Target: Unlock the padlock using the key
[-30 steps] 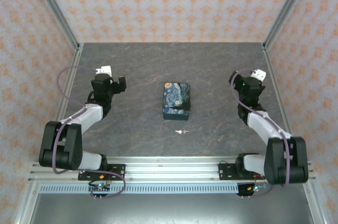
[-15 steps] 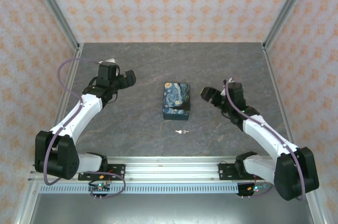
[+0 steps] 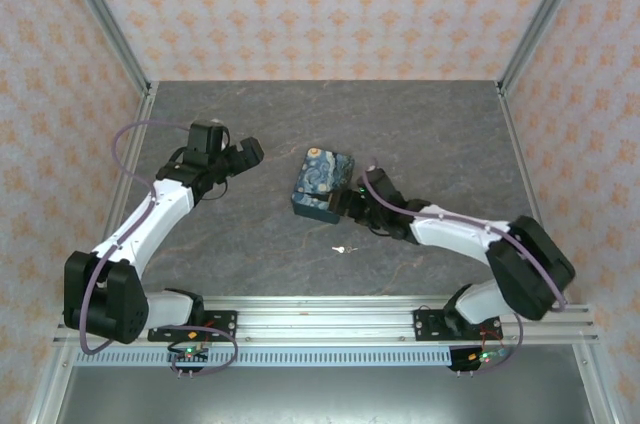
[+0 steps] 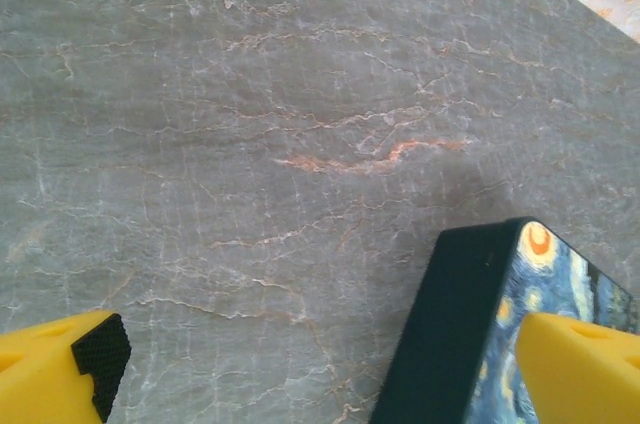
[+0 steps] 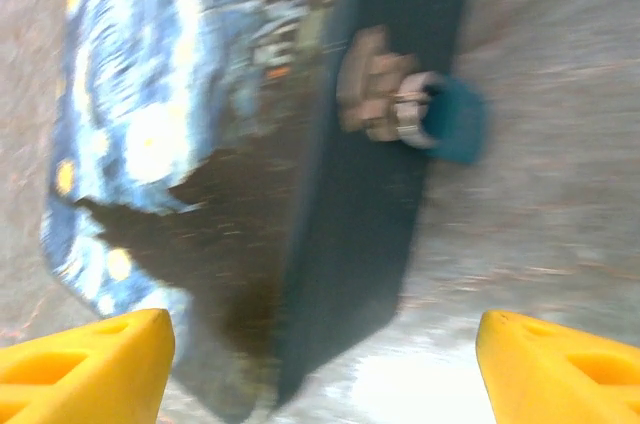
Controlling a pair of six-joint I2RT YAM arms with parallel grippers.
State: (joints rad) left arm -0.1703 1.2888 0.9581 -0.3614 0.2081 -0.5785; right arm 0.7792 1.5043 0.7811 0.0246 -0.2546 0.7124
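Two robot arms reach over a grey marbled stone table (image 3: 430, 124) from its near edge. A rectangular box painted with blue and yellow swirls (image 3: 322, 176) lies near the middle. Half a second ago it sat square to the table edges. It is now turned clockwise and nudged a little to the left. The right gripper (image 3: 351, 206) was then apart from the box, out to its right. It has since swung in low across the table and is now at the box's near right corner. Seen from the right wrist, its yellow fingers (image 5: 90, 364) are spread wide and hold nothing, and the box's dark front side lies between them. A small dark teal-blue padlock (image 5: 455, 122) hangs from a metal hasp (image 5: 375, 94) on that front side. This view is blurred, so I cannot tell whether the fingers touch the box. A tiny pale silvery metal key (image 3: 343, 248) lies flat on the table where it lay before, just on the near side of the box and apart from both grippers. The left gripper (image 3: 245, 152) has moved less far and hovers to the left of the box. Its yellow fingers are also wide open and empty, with the box's far left corner showing beside one fingertip in the left wrist view.
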